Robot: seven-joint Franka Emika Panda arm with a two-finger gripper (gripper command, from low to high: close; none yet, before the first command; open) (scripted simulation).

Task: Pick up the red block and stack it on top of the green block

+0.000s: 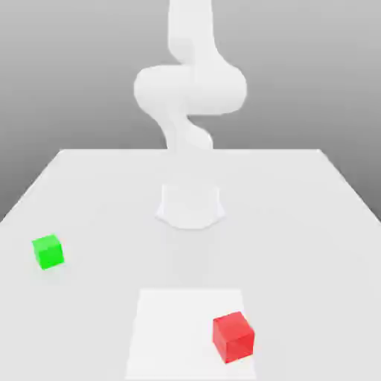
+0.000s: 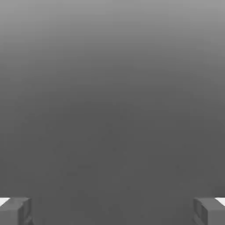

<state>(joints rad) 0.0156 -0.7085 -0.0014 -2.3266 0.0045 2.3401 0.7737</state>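
Observation:
The red block (image 1: 233, 336) rests on the white table (image 1: 312, 223) near the front, toward the exterior view's right, on a paler square patch. The green block (image 1: 48, 251) sits on the table at the exterior view's left, farther back than the red one. The white arm (image 1: 190, 89) rises from its base at the table's middle and curls upward. In the hand view my gripper (image 2: 112, 211) is open, its two grey fingertips (image 2: 15, 211) standing far apart with only plain grey background between them, and nothing held.
The arm's round base (image 1: 190, 205) stands at the middle of the table. A lighter square patch (image 1: 171, 327) marks the table's front centre. The table edges slant in toward the back.

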